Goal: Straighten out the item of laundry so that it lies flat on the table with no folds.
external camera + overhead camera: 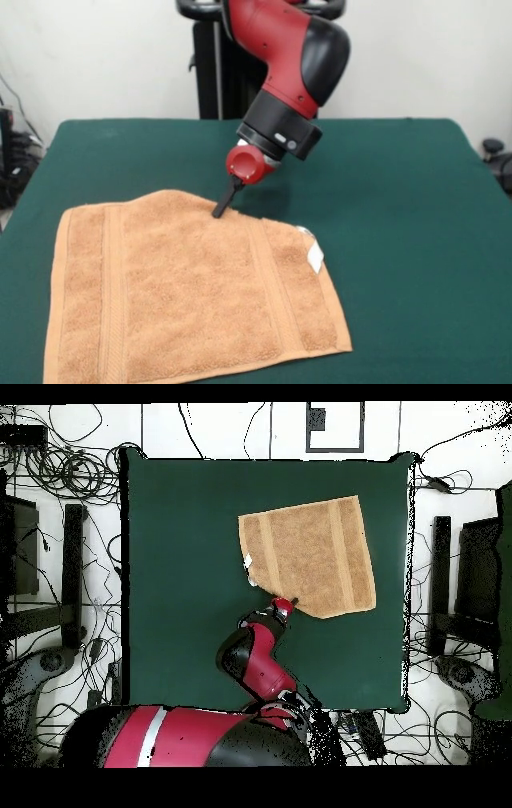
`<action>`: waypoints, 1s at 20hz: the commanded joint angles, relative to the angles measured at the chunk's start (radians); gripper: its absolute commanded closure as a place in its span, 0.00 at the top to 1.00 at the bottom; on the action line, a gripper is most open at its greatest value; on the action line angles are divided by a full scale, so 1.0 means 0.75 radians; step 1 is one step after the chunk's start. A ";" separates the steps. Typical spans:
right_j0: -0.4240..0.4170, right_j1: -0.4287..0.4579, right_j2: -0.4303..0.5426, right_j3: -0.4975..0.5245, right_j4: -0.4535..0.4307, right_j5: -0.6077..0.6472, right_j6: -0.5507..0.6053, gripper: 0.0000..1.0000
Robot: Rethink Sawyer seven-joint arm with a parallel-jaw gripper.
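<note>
Front view: orange-tan towel (196,296) spread on the near left part of the green table (400,200), white tag (315,257) at its right edge. Arm's gripper (222,206) touches the towel's far edge; whether the jaws are apart or together cannot be told.

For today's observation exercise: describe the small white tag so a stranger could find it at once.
Start at the dark green table, then find the orange-tan towel lying on it. The white tag sticks out from one towel edge, the only white spot on the cloth.
</note>
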 commanded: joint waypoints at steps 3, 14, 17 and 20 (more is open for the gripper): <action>-0.053 0.237 0.206 -0.385 0.110 0.091 0.086 0.00; -0.092 0.220 0.225 -0.375 0.037 0.137 0.091 0.00; -0.107 0.198 0.229 -0.361 0.016 0.189 0.068 0.00; -0.124 0.177 0.233 -0.348 -0.010 0.237 0.052 0.00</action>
